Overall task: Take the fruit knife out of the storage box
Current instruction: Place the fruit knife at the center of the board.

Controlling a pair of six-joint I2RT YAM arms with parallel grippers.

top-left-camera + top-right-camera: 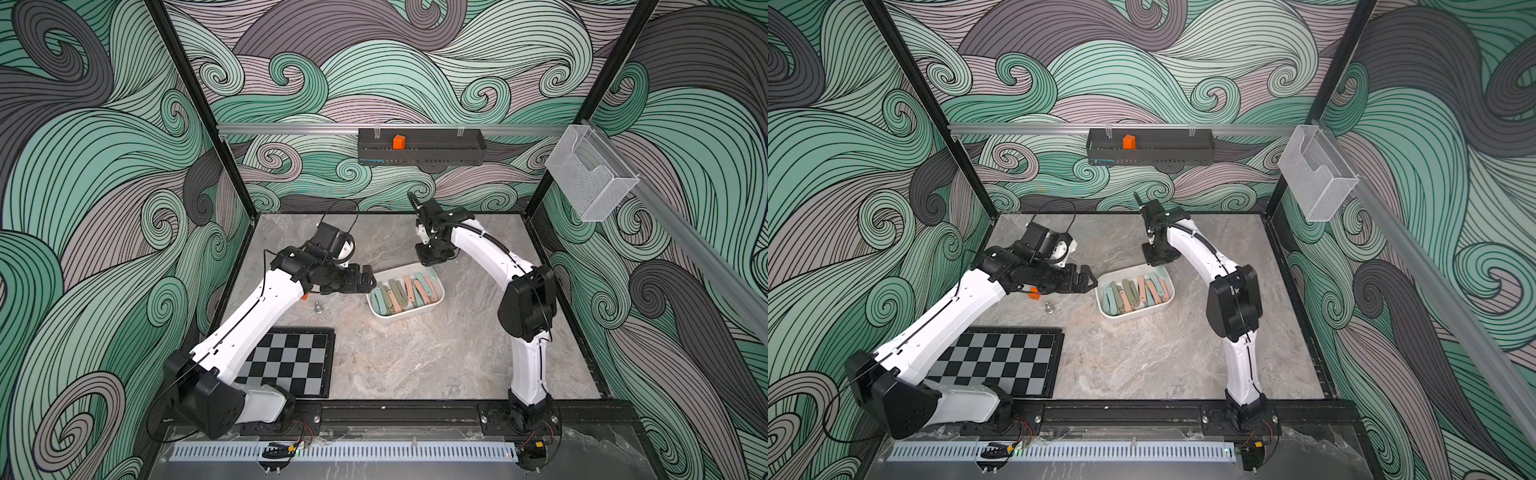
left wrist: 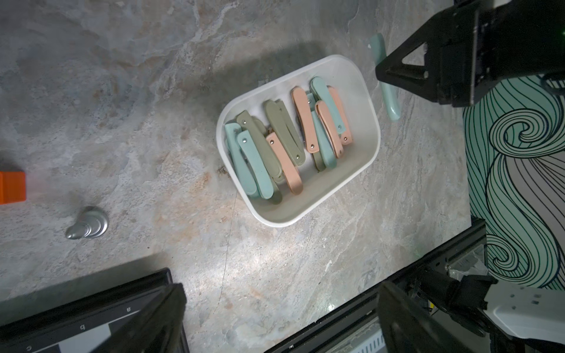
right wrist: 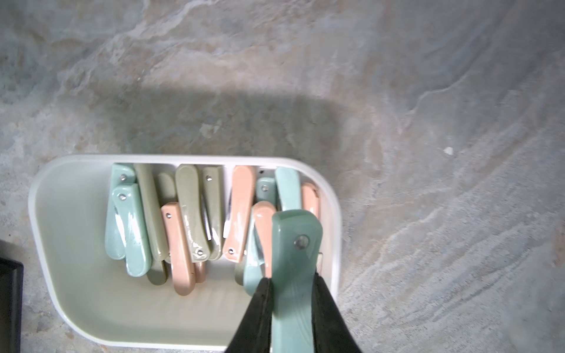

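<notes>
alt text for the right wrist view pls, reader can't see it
The right gripper is shut on a teal folded fruit knife, held close to the camera. Beyond it, a white storage box on a marbled table holds more folded knives in teal, olive and peach.

The white storage box (image 1: 409, 312) is sitting mid-table, holding folded pastel knives (image 3: 186, 214); a teal fruit knife (image 3: 295, 269) is hanging over its far-right corner in the right gripper (image 3: 292, 279).

Both top views: high, front-on, tilted down over whole table (image 1: 415, 365). Wrist views: close, facing down; both share storage box (image 2: 363, 122).
</notes>
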